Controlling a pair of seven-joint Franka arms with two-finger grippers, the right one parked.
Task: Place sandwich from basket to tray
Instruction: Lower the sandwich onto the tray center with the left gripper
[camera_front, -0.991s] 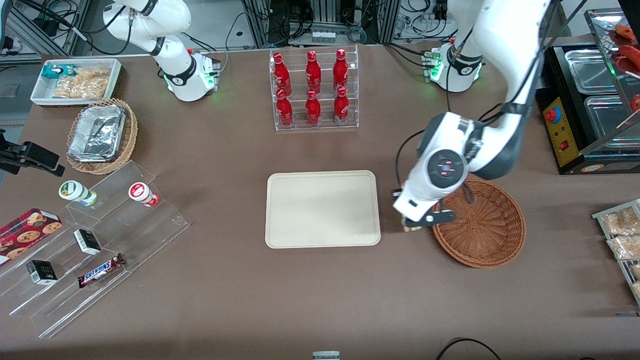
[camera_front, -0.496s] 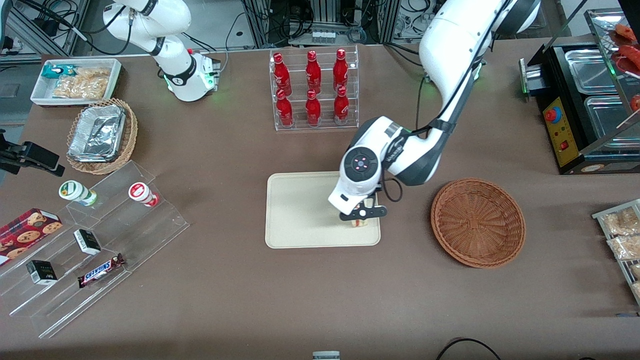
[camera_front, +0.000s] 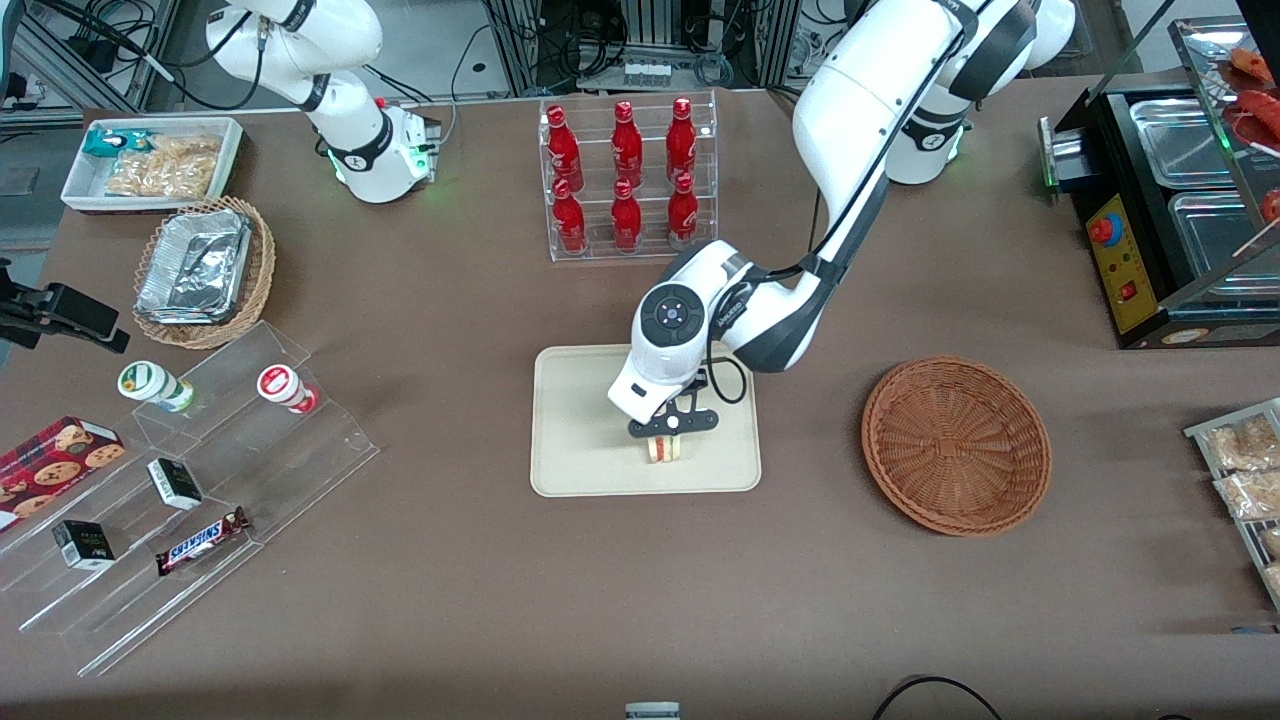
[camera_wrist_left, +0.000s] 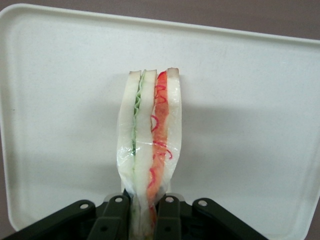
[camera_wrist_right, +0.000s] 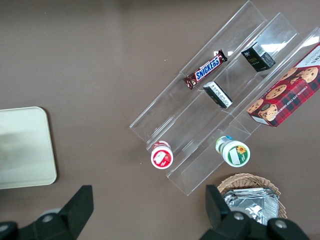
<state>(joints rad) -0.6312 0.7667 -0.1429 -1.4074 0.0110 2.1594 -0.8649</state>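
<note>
My left gripper (camera_front: 668, 432) hangs over the cream-beige tray (camera_front: 580, 440), at the part nearer the front camera. It is shut on the sandwich (camera_front: 665, 449), a wrapped wedge of white bread with green and red filling. In the left wrist view the two black fingers (camera_wrist_left: 116, 220) pinch the sandwich (camera_wrist_left: 150, 135) at its narrow end, and the tray (camera_wrist_left: 250, 125) lies right under it. I cannot tell whether the sandwich touches the tray. The reddish-brown wicker basket (camera_front: 956, 445) stands empty beside the tray, toward the working arm's end.
A clear rack of red bottles (camera_front: 627, 175) stands farther from the front camera than the tray. Clear stepped shelves (camera_front: 200, 480) with snacks, a pale basket with a foil container (camera_front: 200, 265) and a white snack bin (camera_front: 155, 160) lie toward the parked arm's end.
My gripper has carried the sandwich from beside the basket's rim across to the tray, then a little farther in over the tray. The basket is left empty.
</note>
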